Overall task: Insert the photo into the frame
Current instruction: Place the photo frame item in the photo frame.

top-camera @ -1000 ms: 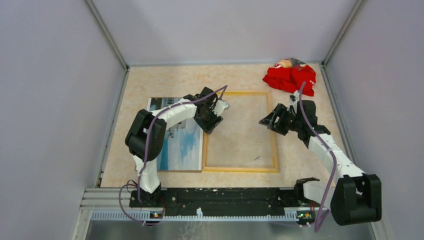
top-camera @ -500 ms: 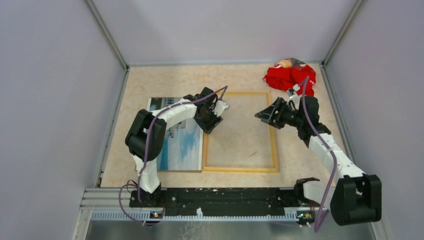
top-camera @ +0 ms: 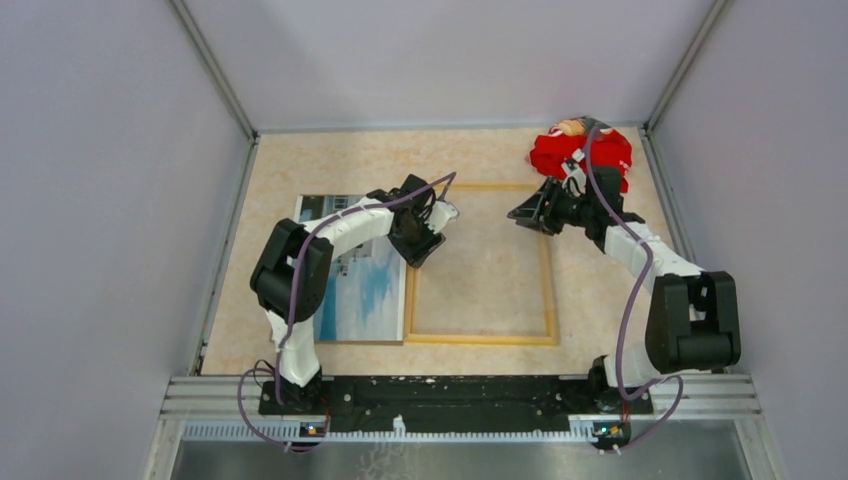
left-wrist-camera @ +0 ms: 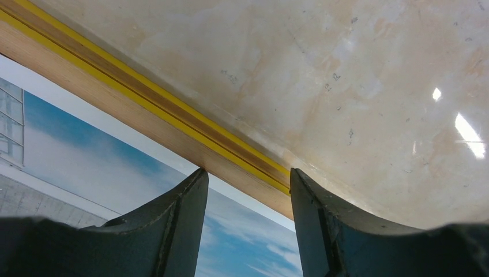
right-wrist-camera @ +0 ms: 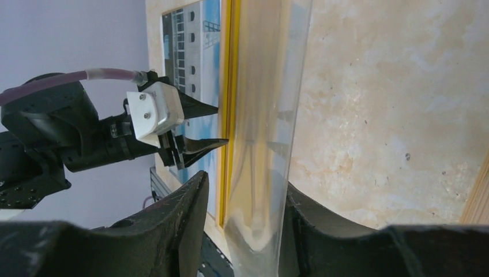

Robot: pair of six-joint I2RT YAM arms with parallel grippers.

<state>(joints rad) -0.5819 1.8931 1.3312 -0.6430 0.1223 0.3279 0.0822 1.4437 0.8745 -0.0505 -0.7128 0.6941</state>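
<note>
The frame (top-camera: 480,340) lies flat in the middle of the table, its yellow edge (left-wrist-camera: 173,115) up. The photo (top-camera: 360,290) of a white building and blue sky lies face up against the frame's left side, part under my left arm. My left gripper (top-camera: 425,245) is open and straddles the frame's left bar; one finger (left-wrist-camera: 179,225) is over the photo (left-wrist-camera: 86,156). My right gripper (top-camera: 522,215) is near the frame's far right corner. A clear pane (right-wrist-camera: 259,144) stands between its jaws, against one finger (right-wrist-camera: 311,225), with a gap to the other.
A crumpled red cloth (top-camera: 580,155) lies at the far right corner, just behind the right gripper. Grey walls close in the table on three sides. The arms' black base rail (top-camera: 440,395) runs along the near edge.
My right arm has swung away from me, carrying its gripper up toward the frame's far right corner, and its jaws have narrowed. The left arm, photo and frame have not moved.
</note>
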